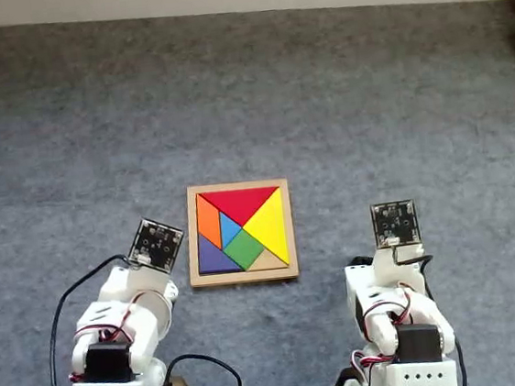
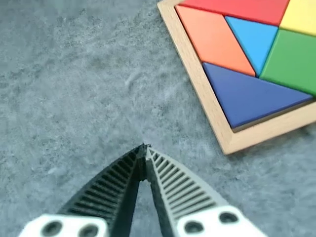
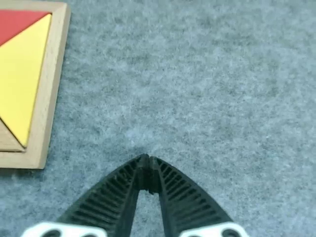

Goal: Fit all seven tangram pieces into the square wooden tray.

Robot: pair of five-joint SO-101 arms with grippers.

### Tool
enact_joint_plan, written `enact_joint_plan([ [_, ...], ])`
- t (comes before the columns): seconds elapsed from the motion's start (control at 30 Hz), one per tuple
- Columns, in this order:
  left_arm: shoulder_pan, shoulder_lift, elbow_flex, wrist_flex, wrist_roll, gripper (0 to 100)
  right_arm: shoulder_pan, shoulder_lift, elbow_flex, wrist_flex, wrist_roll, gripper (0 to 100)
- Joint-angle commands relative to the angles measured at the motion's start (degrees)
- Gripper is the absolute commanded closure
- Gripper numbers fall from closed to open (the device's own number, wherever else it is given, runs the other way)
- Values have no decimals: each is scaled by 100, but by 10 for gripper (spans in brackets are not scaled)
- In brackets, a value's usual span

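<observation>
1. Square wooden tray (image 1: 243,277) sits between the arms, all seven tangram pieces (image 1: 240,199) inside.
2. Left gripper (image 2: 144,148) closed, empty; tray just right of it, nearer.
3. Right gripper (image 3: 145,158) closed, empty, farther off.

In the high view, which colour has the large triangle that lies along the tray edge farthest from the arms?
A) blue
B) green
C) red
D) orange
C: the red triangle lies with its long side along the far rim of the wooden tray, and the yellow triangle lies next to it.
</observation>
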Motion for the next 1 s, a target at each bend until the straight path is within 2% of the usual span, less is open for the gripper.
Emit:
enact_joint_plan([
  [0.0,-40,-180,110,633,26,993,31,-40,787,338,26,993],
  [0.1,-40,-180,110,905,26,993,31,-57,787,576,18,993],
  [0.97,-31,-180,110,958,35,993,57,-75,787,585,53,993],
])
